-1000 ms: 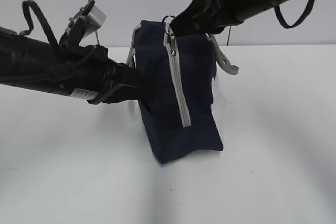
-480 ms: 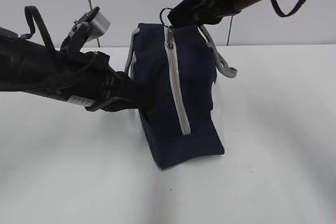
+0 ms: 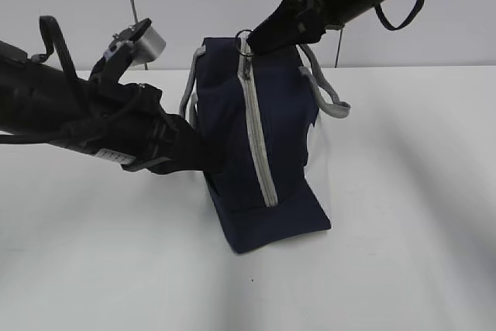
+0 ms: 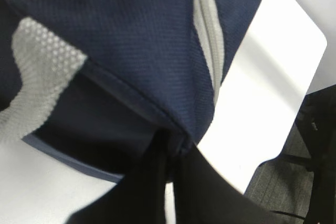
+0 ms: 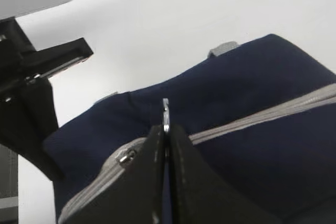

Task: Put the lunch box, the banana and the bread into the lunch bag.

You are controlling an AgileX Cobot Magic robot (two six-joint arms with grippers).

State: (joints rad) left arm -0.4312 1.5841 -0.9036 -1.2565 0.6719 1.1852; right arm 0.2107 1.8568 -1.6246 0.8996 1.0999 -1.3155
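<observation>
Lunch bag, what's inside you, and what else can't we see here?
- Inside the lunch bag: hidden in every view; its zipper looks closed.
- Banana, bread, lunch box: in no view.
- Left gripper: exterior view, tips hidden against the dark fabric.
- Ring pull: right wrist view, partly covered by right gripper.

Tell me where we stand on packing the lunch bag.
Nothing can be confirmed packed: the lunch bag has its grey zipper closed along the visible length, and no food or box is in view. In hand: the right gripper is shut on the metal ring pull, and the left gripper pinches the bag's fabric edge. Left: confirm or open the bag, then load anything missing.
</observation>
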